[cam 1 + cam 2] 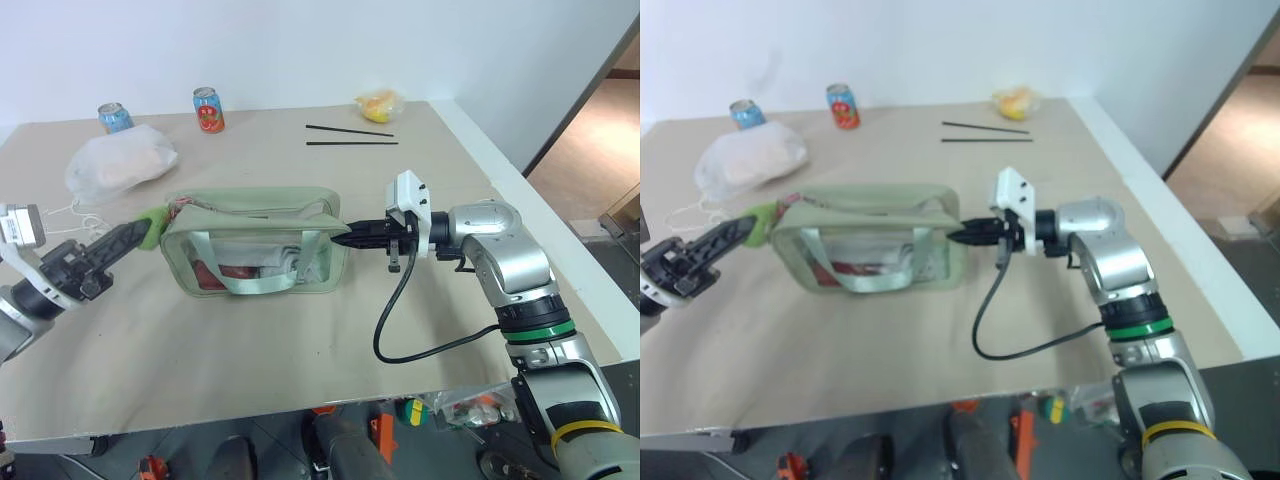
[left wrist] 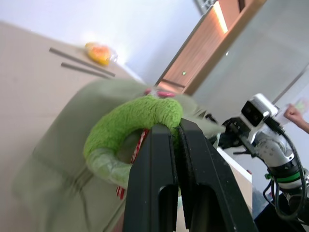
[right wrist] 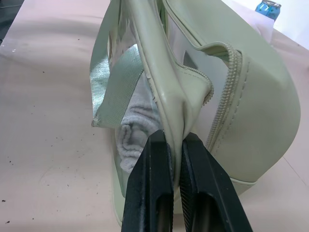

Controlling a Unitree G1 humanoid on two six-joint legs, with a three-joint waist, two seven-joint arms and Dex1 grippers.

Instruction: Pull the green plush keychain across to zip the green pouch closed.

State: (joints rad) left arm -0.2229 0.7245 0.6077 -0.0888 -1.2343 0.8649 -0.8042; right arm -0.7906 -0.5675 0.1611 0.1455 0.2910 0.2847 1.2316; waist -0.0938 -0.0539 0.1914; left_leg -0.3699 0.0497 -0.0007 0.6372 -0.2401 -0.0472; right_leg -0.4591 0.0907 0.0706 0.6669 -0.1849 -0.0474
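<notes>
The beige counter [image 1: 300, 380] carries a pale sage-green rectangular pouch with clear plastic sides and webbing straps [image 1: 255, 250] near its middle. Behind the pouch's left end lies a white plastic bag [image 1: 120, 160]. The right tool [image 1: 352, 237] is clamped on the pouch's right end seam. At the pouch's left end, the left tool [image 1: 148, 233] is clamped on the small bright lime-green plush ring keychain [image 2: 137, 118].
</notes>
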